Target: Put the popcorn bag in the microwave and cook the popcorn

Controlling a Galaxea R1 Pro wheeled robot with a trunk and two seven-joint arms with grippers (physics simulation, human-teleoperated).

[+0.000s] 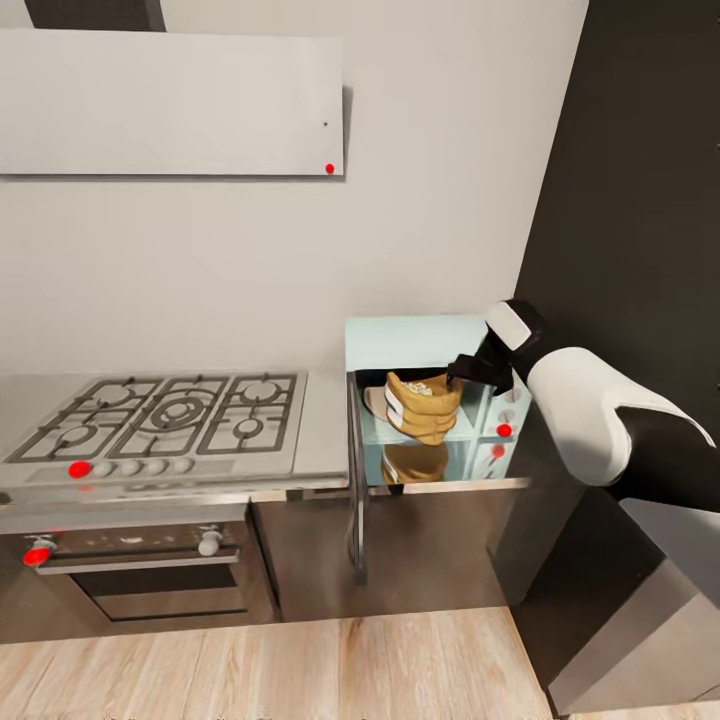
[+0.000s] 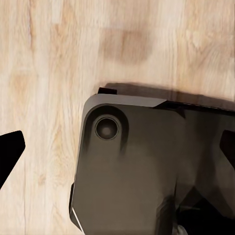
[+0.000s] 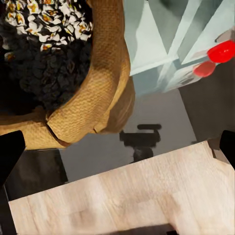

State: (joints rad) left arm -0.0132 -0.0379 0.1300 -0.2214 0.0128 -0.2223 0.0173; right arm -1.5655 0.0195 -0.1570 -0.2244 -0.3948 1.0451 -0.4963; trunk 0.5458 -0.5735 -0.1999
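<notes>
Head view showed the pale plank floor (image 1: 300, 660) nearest, and above it the dark cabinet fronts (image 1: 420, 550) under a grey worktop (image 1: 320, 440). On the left the oven (image 1: 140, 570) sat below the hob (image 1: 160, 415), with red marks on their knobs. The right arm reached in from the right side, its white and black forearm ending at the right gripper (image 1: 470, 372), which was at the open mouth of the microwave (image 1: 420, 340). The microwave door (image 1: 356, 480) hung open toward the camera, seen edge-on. The bag (image 1: 425, 405) was at the microwave opening, tilted, with the gripper touching its upper right rim; a golden reflection lay on the shiny surface below it. Whether the gripper was clamped on the bag could not be told from here. In the right wrist view the bag (image 3: 93, 93) was close against the camera, its rolled rim turned toward the lens, and inside lay popcorn (image 3: 49, 22), white and yellow at one side and dark elsewhere; the two black fingertips (image 3: 10, 156) stood far apart at the frame edges, with floor between them. In the left wrist view the left gripper's fingers (image 2: 10, 152) were likewise spread, over the floor and the robot's dark base (image 2: 147, 171). Behind everything rose the white wall (image 1: 430, 150) with a hood (image 1: 170, 100).
</notes>
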